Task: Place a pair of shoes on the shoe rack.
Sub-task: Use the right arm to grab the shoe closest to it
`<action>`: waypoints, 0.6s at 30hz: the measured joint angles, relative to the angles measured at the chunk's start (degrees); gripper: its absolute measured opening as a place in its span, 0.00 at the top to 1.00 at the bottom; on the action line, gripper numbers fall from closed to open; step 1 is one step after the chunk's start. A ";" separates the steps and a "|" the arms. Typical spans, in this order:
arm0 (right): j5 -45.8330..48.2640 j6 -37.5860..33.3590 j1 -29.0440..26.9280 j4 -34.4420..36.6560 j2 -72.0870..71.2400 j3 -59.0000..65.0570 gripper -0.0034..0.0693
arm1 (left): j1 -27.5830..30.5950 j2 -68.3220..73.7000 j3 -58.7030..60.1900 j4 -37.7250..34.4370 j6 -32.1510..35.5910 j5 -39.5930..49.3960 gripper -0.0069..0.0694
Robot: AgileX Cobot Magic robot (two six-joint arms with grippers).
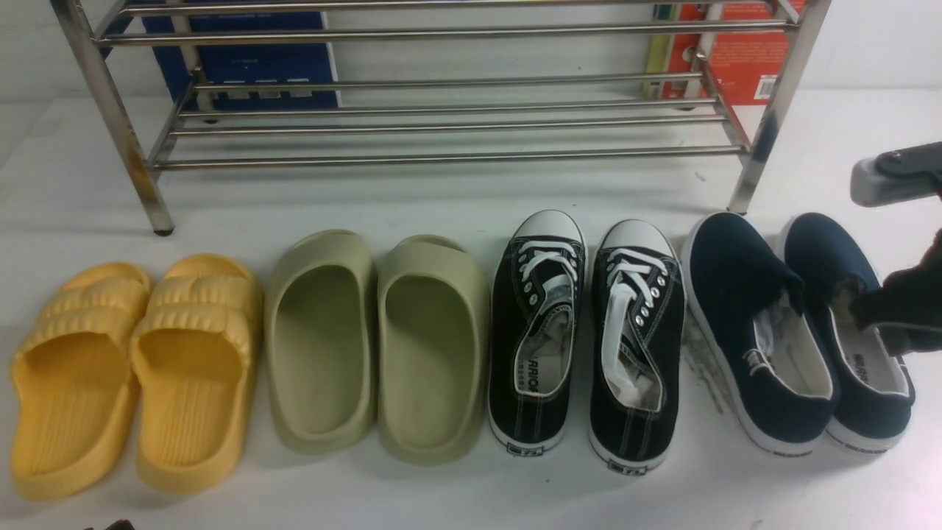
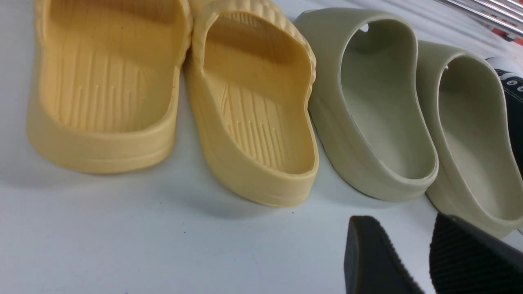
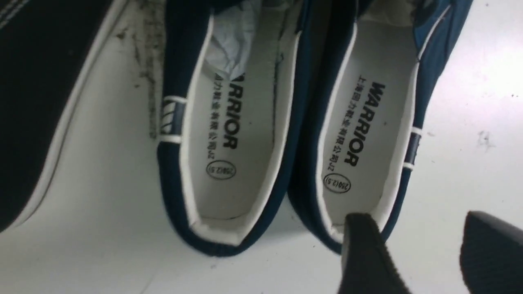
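1. Left gripper [image 2: 421, 265]: fingers apart, empty, low beside the green slides [image 2: 408, 114]. Best left idle.
2. Right gripper [image 3: 425, 257]: fingers apart, nothing held. One tip is over the outer shoe's heel lining, the other outside it. Lower until the heel wall sits between them, then close firmly.
3. Shoes [image 1: 743, 294]: on the table at far right, side by side, next to the sneakers [image 1: 581, 331].
4. Rack [image 1: 441, 156]: behind. Lift the shoe well over the front bar.

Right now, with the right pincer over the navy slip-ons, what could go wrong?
The right pincer, open, straddles only the outer navy shoe's heel wall: it may lift one shoe, not the pair.
The inner navy shoe touches the outer one and could get dragged.
The shoe rack's round bars leave gaps; a shoe might tip.
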 joint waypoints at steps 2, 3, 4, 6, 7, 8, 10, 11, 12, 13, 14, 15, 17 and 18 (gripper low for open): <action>-1.87 0.66 -2.54 0.61 2.13 0.00 0.35 | 0.00 0.00 0.00 0.00 0.00 0.00 0.60; -2.27 0.71 -2.76 0.75 2.65 0.00 0.34 | 0.00 0.00 0.00 0.00 0.00 0.00 0.60; -4.10 0.71 -4.22 1.98 4.83 0.00 0.32 | 0.00 0.00 0.00 0.00 0.00 0.00 0.60; -5.97 0.64 -4.98 3.00 6.93 0.00 0.30 | 0.00 0.00 0.00 0.00 0.00 0.00 0.60; -7.59 0.64 -5.25 3.38 8.49 0.00 0.30 | 0.00 0.00 0.00 0.00 0.00 0.00 0.60; -9.74 0.59 -5.56 3.60 10.64 -0.15 0.30 | 0.00 0.00 0.00 0.00 0.00 0.00 0.60; -11.32 0.54 -6.27 3.66 12.98 -0.78 0.30 | 0.00 0.00 0.00 0.00 0.00 0.00 0.60; -11.88 0.48 -6.85 3.61 14.54 -1.31 0.30 | 0.00 0.00 0.00 0.00 0.00 0.00 0.60; -11.96 0.48 -7.34 3.61 15.69 -1.73 0.30 | 0.00 0.00 0.00 0.00 0.00 0.00 0.60; -12.02 0.48 -7.72 3.56 16.51 -1.99 0.30 | 0.00 0.00 0.00 0.00 0.00 0.00 0.60; -12.18 0.48 -8.07 3.56 17.33 -2.17 0.31 | 0.00 0.00 0.00 0.00 0.00 0.00 0.60; -12.38 0.48 -8.37 3.55 17.92 -2.31 0.31 | 0.00 0.00 0.00 0.00 0.00 0.00 0.60; -12.46 0.48 -8.63 3.50 18.55 -2.38 0.32 | 0.00 0.00 0.00 0.00 0.00 0.00 0.60; -12.61 0.48 -8.92 3.55 19.01 -2.50 0.34 | 0.00 0.00 0.00 0.00 0.00 0.00 0.60</action>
